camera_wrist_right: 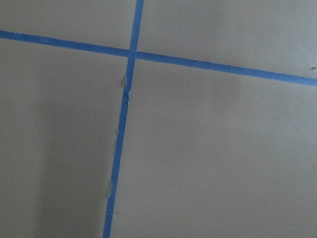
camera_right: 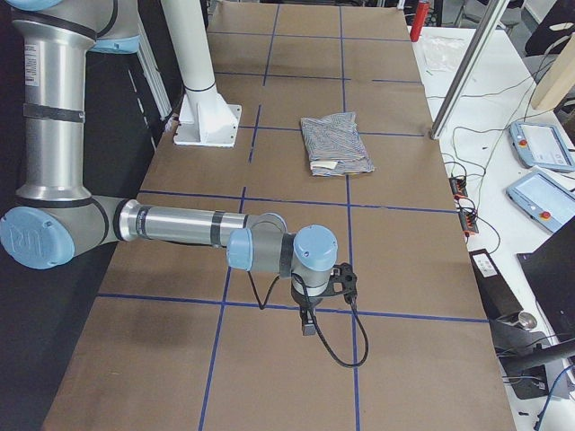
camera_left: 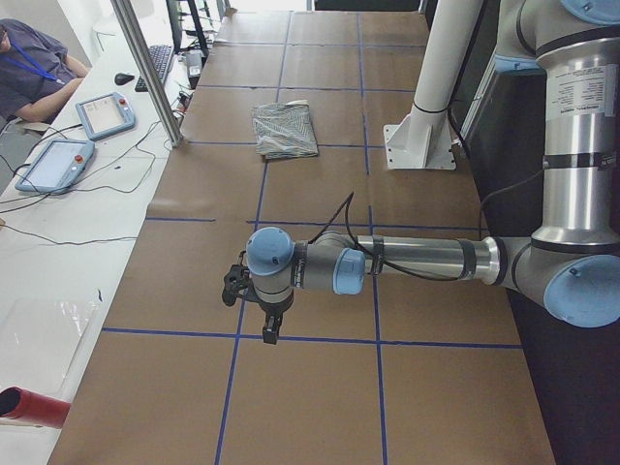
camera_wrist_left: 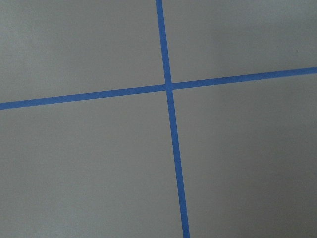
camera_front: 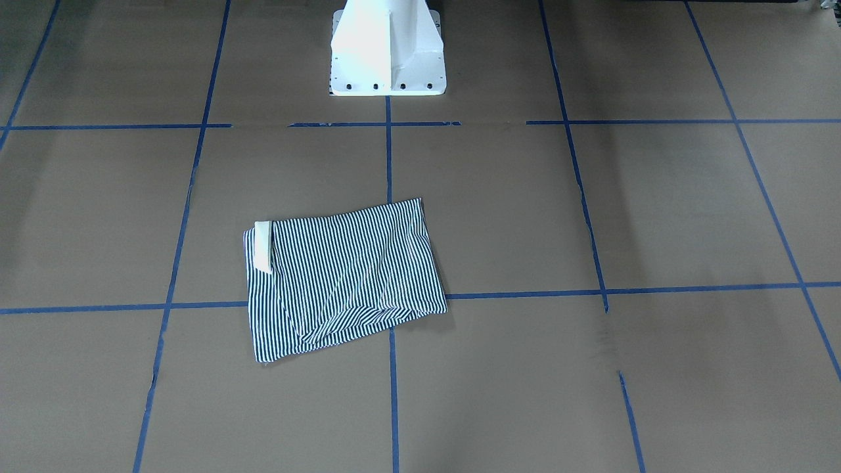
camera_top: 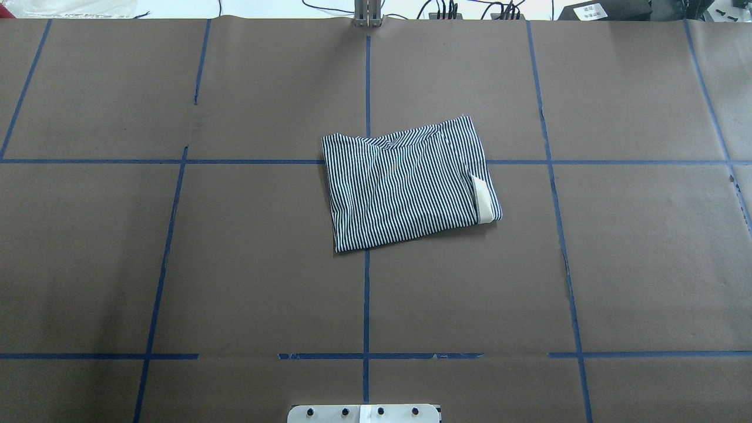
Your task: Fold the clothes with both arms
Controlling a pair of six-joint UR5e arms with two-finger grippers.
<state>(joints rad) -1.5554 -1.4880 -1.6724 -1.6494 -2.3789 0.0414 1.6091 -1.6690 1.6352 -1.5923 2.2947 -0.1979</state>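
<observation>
The striped navy-and-white polo shirt [camera_front: 341, 276] lies folded into a compact rectangle near the table's middle, with its cream collar [camera_front: 263, 244] showing at one end. It also shows in the overhead view [camera_top: 405, 188] and both side views [camera_left: 285, 131] [camera_right: 334, 142]. Both arms are far from it, held above the table's ends. The left gripper [camera_left: 269, 329] shows only in the exterior left view and the right gripper [camera_right: 308, 323] only in the exterior right view. I cannot tell whether either is open or shut. Both wrist views show only brown paper and blue tape.
The white pedestal base [camera_front: 387, 52] stands at the robot's edge of the table. Blue tape lines [camera_top: 366, 294] grid the brown paper cover. A metal post [camera_left: 145, 68], teach pendants [camera_left: 105, 114] and a seated operator [camera_left: 29, 68] are along the far side.
</observation>
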